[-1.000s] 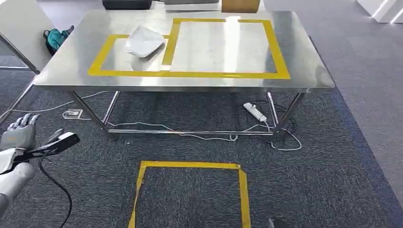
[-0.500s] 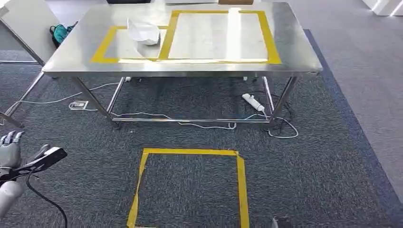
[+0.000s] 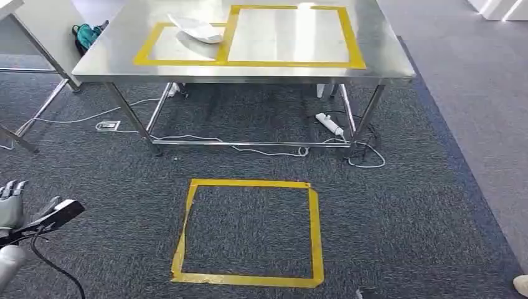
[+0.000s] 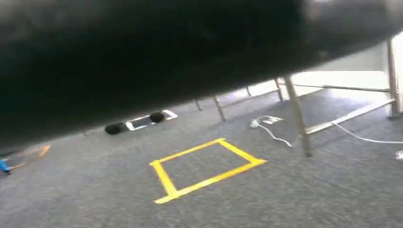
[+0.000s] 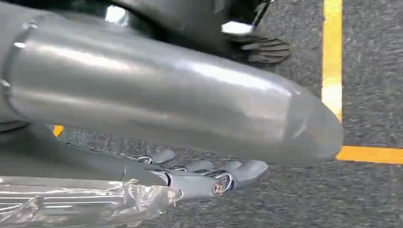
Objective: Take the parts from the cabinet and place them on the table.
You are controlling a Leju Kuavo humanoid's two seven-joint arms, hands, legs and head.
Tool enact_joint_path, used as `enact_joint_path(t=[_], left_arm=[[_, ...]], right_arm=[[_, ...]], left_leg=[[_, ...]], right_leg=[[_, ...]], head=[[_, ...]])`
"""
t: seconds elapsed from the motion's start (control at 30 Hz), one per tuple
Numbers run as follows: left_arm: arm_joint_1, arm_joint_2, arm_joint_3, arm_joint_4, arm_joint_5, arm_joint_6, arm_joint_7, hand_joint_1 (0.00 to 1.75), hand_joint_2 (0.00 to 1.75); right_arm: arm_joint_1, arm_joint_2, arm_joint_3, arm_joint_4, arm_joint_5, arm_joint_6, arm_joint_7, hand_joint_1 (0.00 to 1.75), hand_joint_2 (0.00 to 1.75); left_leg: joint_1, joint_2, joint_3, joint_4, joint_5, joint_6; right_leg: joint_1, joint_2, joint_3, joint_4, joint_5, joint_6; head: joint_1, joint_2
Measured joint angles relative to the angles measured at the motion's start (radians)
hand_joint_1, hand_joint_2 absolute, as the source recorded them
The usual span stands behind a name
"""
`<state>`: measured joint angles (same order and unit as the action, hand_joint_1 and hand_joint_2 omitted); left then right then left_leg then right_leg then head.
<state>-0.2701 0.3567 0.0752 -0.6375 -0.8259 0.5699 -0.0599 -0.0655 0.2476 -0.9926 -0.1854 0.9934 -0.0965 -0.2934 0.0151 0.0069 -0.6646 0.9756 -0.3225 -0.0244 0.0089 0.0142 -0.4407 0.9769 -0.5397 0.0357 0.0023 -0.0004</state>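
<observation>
A white bagged part (image 3: 198, 28) lies on the steel table (image 3: 386, 68), in the left of two yellow-taped fields. My left hand (image 3: 12, 205) hangs low at my side, well short of the table, fingers apart and nothing in it. In the right wrist view my right hand (image 5: 199, 178) hangs above the carpet with its fingers stretched out. Crumpled clear plastic is wrapped on the hand itself; the hand holds nothing.
A yellow tape square (image 3: 249, 184) marks the carpet between me and the table. A white power strip (image 3: 330, 123) and cables lie under the table. Another table's legs (image 3: 37, 118) and a teal bag (image 3: 87, 34) stand left. A shoe tip (image 3: 520, 284) shows at the lower right.
The whole picture has shifted: the table has slid up and shrunk, and the floor square has come fully into view, so the camera has moved back. My left hand has sunk lower in the picture.
</observation>
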Motion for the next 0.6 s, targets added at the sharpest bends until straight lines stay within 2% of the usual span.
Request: enact_joint_path(t=[0.03, 0.07, 0.1, 0.13, 0.17, 0.2, 0.23, 0.27, 0.3, 0.33, 0.37, 0.4, 0.43, 0.47, 0.5, 0.53, 0.6], left_arm=[[0.01, 0.0, 0.015, -0.001, 0.006, 0.002, -0.005, 0.0, 0.0], [0.021, -0.001, 0.023, -0.001, 0.011, 0.005, -0.01, 0.0, 0.0], [0.036, -0.002, 0.032, -0.002, 0.014, 0.007, -0.012, 0.0, 0.0], [0.058, -0.002, 0.043, -0.002, 0.018, 0.01, -0.018, 0.0, 0.0], [0.077, -0.002, 0.052, -0.002, 0.021, 0.011, -0.023, 0.0, 0.0], [0.089, -0.002, 0.06, -0.002, 0.024, 0.012, -0.025, 0.0, 0.0], [0.1, -0.006, 0.07, -0.002, 0.034, 0.012, -0.026, 0.0, 0.0], [0.113, -0.012, 0.082, -0.002, 0.047, 0.012, -0.03, 0.0, 0.0], [0.128, -0.021, 0.097, -0.001, 0.057, 0.012, -0.037, 0.0, 0.0], [0.143, -0.029, 0.112, 0.002, 0.066, 0.013, -0.045, 0.0, 0.0], [0.158, -0.036, 0.129, 0.007, 0.082, 0.013, -0.053, 0.0, 0.0], [0.172, -0.041, 0.147, 0.011, 0.093, 0.014, -0.061, 0.0, 0.0], [0.183, -0.045, 0.171, 0.016, 0.1, 0.014, -0.068, 0.0, 0.0], [0.19, -0.047, 0.195, 0.02, 0.104, 0.014, -0.077, 0.0, 0.0], [0.192, -0.049, 0.215, 0.023, 0.104, 0.013, -0.079, 0.0, 0.0], [0.191, -0.051, 0.229, 0.03, 0.104, 0.008, -0.068, 0.0, 0.0], [0.208, -0.058, 0.267, 0.065, 0.1, -0.004, -0.057, 0.0, 0.0]], right_arm=[[0.002, 0.0, -0.002, 0.0, -0.001, 0.0, 0.0, 0.0, 0.0], [0.003, 0.0, -0.004, 0.0, -0.005, 0.0, 0.0, 0.0, 0.0], [0.003, 0.0, -0.008, 0.0, -0.007, 0.0, 0.0, 0.0, 0.0], [0.005, 0.0, -0.01, 0.0, -0.01, 0.0, 0.0, 0.0, 0.0], [0.004, 0.0, -0.013, 0.0, -0.013, 0.0, 0.0, 0.0, 0.0], [0.006, 0.0, -0.015, 0.0, -0.015, 0.0, -0.001, 0.0, 0.0], [0.007, 0.0, -0.016, 0.0, -0.018, 0.0, -0.001, 0.0, 0.0], [0.008, 0.0, -0.018, 0.0, -0.024, 0.0, -0.004, 0.0, 0.0], [0.011, 0.0, -0.022, 0.0, -0.035, -0.007, -0.02, 0.0, 0.0], [0.015, 0.0, -0.028, -0.001, -0.045, -0.015, -0.045, 0.0, 0.0], [0.019, 0.001, -0.034, -0.001, -0.045, -0.015, -0.061, 0.0, 0.0], [0.024, 0.001, -0.035, -0.001, -0.042, -0.013, -0.068, 0.0, 0.0], [0.033, 0.001, -0.035, -0.001, -0.042, -0.009, -0.073, 0.0, 0.0], [0.039, 0.001, -0.036, -0.003, -0.041, -0.004, -0.077, 0.0, 0.0], [0.045, 0.001, -0.037, -0.006, -0.041, 0.0, -0.079, 0.0, 0.0], [0.05, 0.002, -0.038, -0.008, -0.042, 0.004, -0.08, 0.0, 0.0], [0.055, 0.003, -0.04, -0.013, -0.04, 0.011, -0.08, 0.0, 0.0]], left_leg=[[0.001, 0.0, 0.006, -0.009, 0.016, -0.005], [0.003, -0.001, 0.004, -0.013, 0.028, -0.01], [0.004, -0.001, 0.004, -0.018, 0.039, -0.017], [0.007, -0.003, -0.003, -0.021, 0.045, -0.022], [0.006, -0.003, -0.014, -0.002, -0.013, -0.025], [0.006, -0.004, -0.028, 0.046, -0.083, -0.027], [0.005, -0.004, -0.047, 0.13, -0.158, -0.031], [0.005, -0.004, -0.063, 0.213, -0.2, -0.033], [0.004, -0.004, -0.07, 0.278, -0.207, -0.034], [0.004, -0.004, -0.068, 0.314, -0.179, -0.034], [0.004, -0.004, -0.05, 0.315, -0.136, -0.033], [0.004, -0.004, -0.018, 0.285, -0.099, -0.031], [0.003, -0.004, 0.039, 0.215, -0.086, -0.027], [0.002, -0.003, 0.12, 0.112, -0.116, -0.021], [-0.003, -0.003, 0.197, 0.006, -0.163, -0.015], [-0.003, -0.003, 0.206, -0.029, -0.186, -0.006], [-0.011, -0.003, 0.201, -0.025, -0.178, 0.007]], right_leg=[[0.003, 0.001, -0.027, 0.016, 0.008, -0.011], [0.005, 0.003, -0.028, 0.016, 0.011, -0.016], [0.006, 0.002, -0.035, 0.018, 0.019, -0.027], [-0.002, -0.002, -0.048, 0.013, 0.038, -0.042], [-0.001, -0.003, -0.062, 0.014, 0.053, -0.05], [-0.001, -0.004, -0.072, 0.014, 0.067, -0.056], [0.001, -0.005, -0.091, 0.014, 0.083, -0.059], [0.002, -0.004, -0.11, 0.014, 0.095, -0.06], [0.002, -0.004, -0.128, 0.015, 0.107, -0.06], [0.002, -0.005, -0.144, 0.015, 0.12, -0.06], [0.002, -0.005, -0.16, 0.015, 0.131, -0.059], [0.002, -0.005, -0.175, 0.015, 0.143, -0.056], [0.003, -0.004, -0.188, 0.015, 0.154, -0.053], [0.003, -0.005, -0.195, 0.019, 0.164, -0.048], [0.009, -0.007, -0.202, 0.024, 0.168, -0.042], [0.01, -0.011, -0.204, 0.029, 0.174, -0.036], [0.004, -0.013, -0.202, 0.019, 0.191, -0.025]], head=[[-0.005, 0.0], [0.007, 0.0], [0.006, 0.0], [0.004, 0.0], [0.001, 0.0], [-0.006, 0.0], [-0.007, 0.0], [-0.006, 0.0], [-0.007, 0.0], [-0.007, 0.0], [-0.006, 0.0], [-0.007, 0.0], [-0.007, 0.0], [-0.007, 0.0], [-0.008, 0.0], [-0.004, 0.0], [-0.004, 0.0]])
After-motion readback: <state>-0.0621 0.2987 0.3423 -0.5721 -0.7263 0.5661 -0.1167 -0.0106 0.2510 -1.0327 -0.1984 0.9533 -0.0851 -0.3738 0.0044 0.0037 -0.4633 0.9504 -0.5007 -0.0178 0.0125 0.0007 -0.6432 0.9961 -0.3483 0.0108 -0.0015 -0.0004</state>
